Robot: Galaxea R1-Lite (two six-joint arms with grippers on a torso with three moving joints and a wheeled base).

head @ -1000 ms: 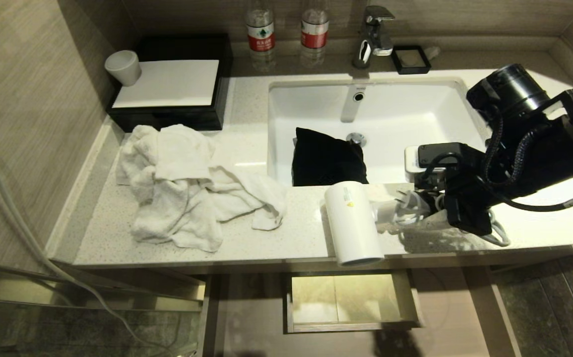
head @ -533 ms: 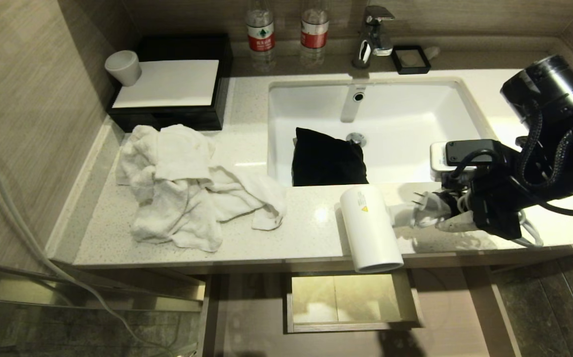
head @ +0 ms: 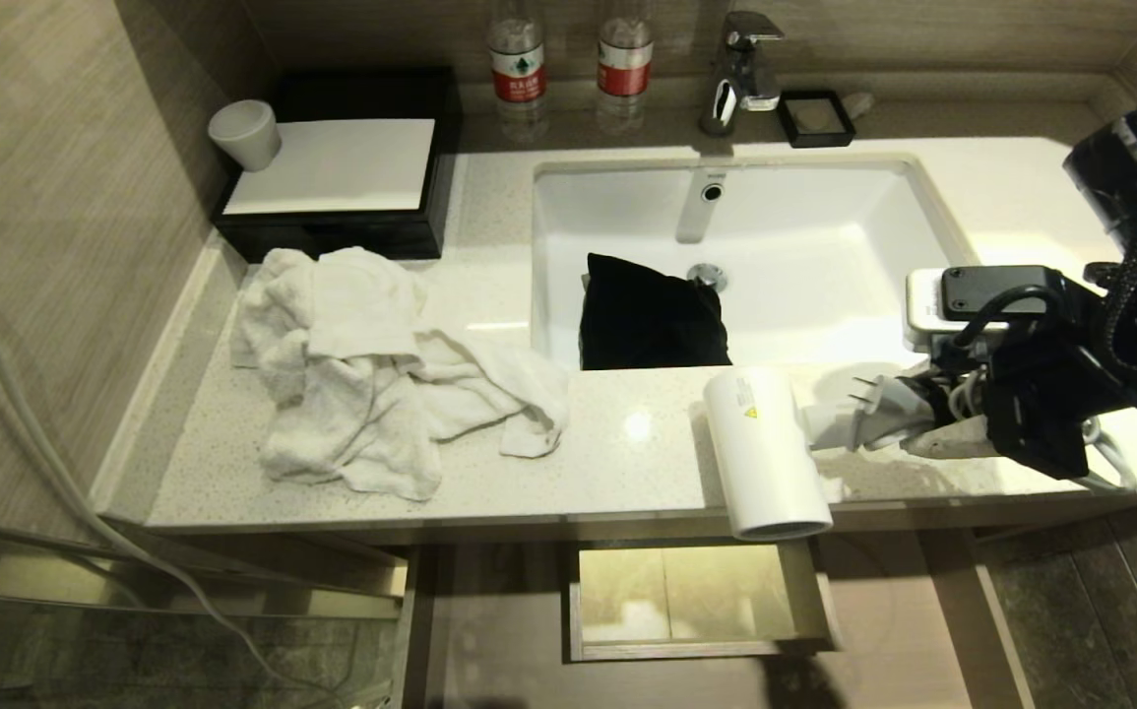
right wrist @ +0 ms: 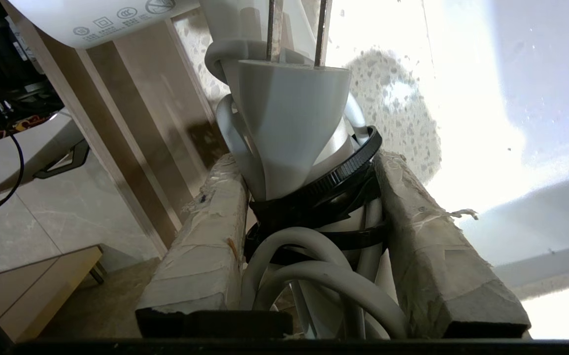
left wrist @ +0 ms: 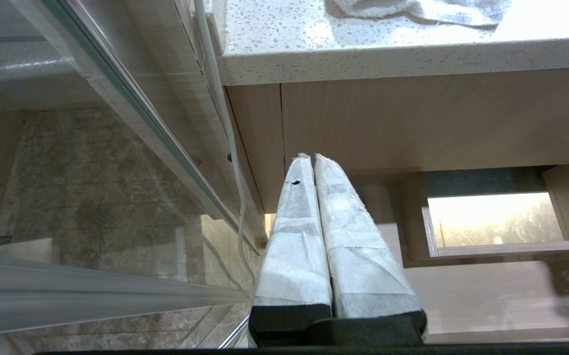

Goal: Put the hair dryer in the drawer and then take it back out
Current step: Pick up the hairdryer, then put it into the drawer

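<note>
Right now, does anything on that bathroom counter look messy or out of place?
Yes. A black pouch lies in the sink, an odd spot. A white towel sits crumpled on the counter.

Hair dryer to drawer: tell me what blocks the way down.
Nothing visible does. The right gripper holds the hair dryer by its handle and bundled cord, barrel overhanging the counter edge just above the open drawer, whose compartment looks empty.

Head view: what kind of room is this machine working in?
Most likely a hotel bathroom. There is a white sink with a faucet set in a speckled stone counter, a rumpled white towel, and two water bottles at the back wall.
</note>
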